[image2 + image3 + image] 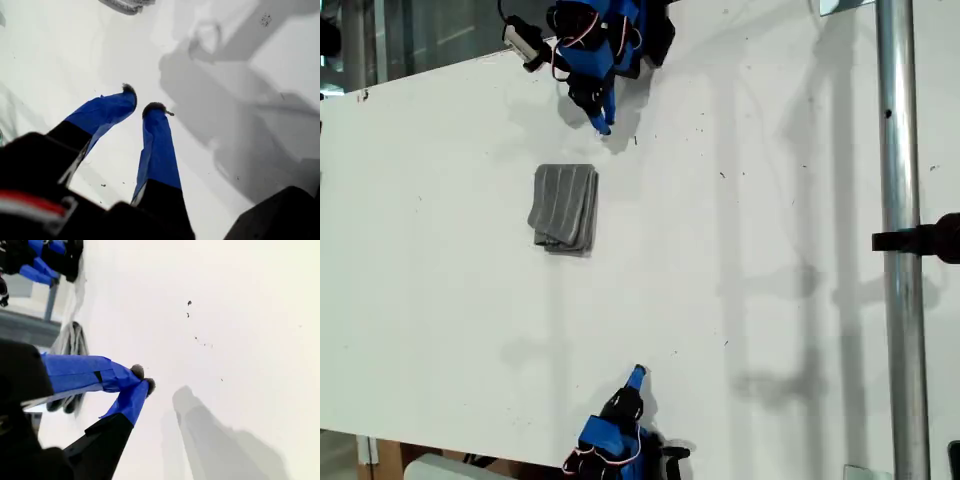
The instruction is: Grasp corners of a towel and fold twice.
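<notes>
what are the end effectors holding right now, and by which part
Nothing. My first end effector and second end effector are both empty over the bare table. The folded towel lies apart from both, untouched.

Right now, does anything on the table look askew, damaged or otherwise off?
Nothing is spilled or damaged. The towel lies folded into a small bundle on the white table, its lower layers peeking out slightly unevenly at one end. Both grippers are clear of it and empty.
</notes>
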Action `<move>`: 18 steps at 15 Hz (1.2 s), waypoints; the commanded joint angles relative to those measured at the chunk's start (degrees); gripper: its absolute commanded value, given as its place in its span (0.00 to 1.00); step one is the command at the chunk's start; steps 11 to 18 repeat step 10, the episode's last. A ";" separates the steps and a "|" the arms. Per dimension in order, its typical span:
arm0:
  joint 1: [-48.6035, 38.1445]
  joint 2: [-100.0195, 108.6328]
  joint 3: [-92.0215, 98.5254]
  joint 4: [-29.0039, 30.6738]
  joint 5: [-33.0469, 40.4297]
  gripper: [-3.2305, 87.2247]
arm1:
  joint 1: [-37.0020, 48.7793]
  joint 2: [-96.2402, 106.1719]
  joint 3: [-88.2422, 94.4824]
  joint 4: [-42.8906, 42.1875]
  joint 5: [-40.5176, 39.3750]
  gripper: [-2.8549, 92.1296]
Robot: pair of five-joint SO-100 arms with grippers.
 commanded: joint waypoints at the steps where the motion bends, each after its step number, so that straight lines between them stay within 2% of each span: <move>1: 0.09 0.18 0.35 0.18 2.46 0.01 | -0.79 0.26 -0.44 1.14 -5.45 0.14; 18: 0.09 0.18 0.35 0.18 2.46 0.01 | -1.23 0.26 -0.44 1.14 -5.36 0.14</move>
